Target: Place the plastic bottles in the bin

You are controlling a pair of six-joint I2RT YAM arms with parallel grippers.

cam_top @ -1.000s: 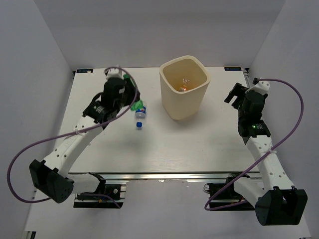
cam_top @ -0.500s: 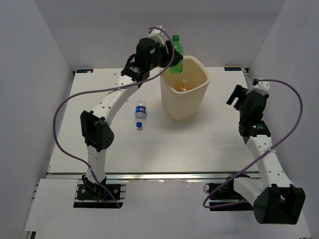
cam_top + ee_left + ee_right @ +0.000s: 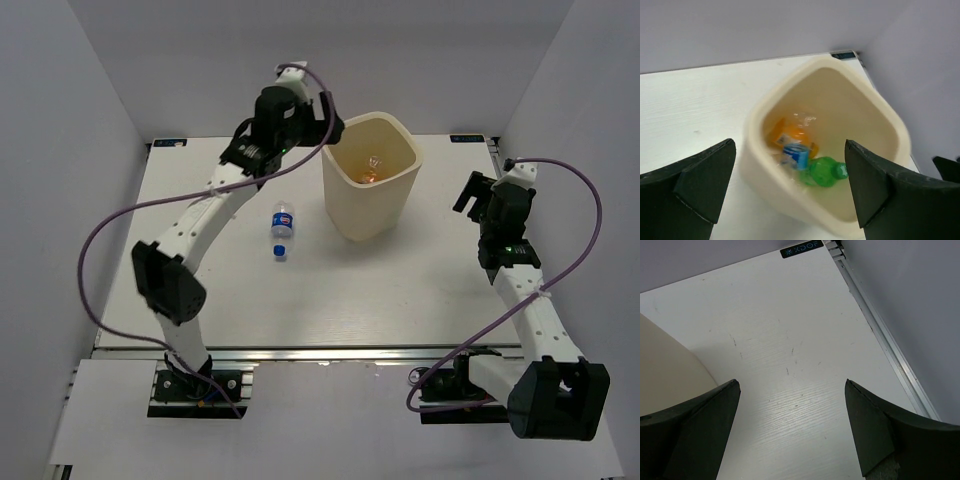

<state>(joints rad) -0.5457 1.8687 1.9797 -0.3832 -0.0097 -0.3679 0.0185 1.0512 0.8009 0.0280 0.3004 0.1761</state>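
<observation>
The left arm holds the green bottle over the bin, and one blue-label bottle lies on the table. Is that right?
No. The left fingers are open and empty; the green bottle lies inside the bin, as the left wrist view shows. The blue-label bottle does lie on the table.

Two arms are seen, each built of white link shells joined by black joint housings. Rows of small dark screw holes are carried along the white links of the left arm (image 3: pixel 200 213) and the right arm (image 3: pixel 530 318). Just behind the jaws of the left gripper (image 3: pixel 328 118) and the right gripper (image 3: pixel 469 191), black wrist housings are topped by white caps. From behind each set of jaws a purple cable (image 3: pixel 88 265) is looped back to the black mount farthest from them. A green light (image 3: pixel 506 245) is shown behind the right jaws. The fingers (image 3: pixel 695 185) are shown as matte black faceted wedges
</observation>
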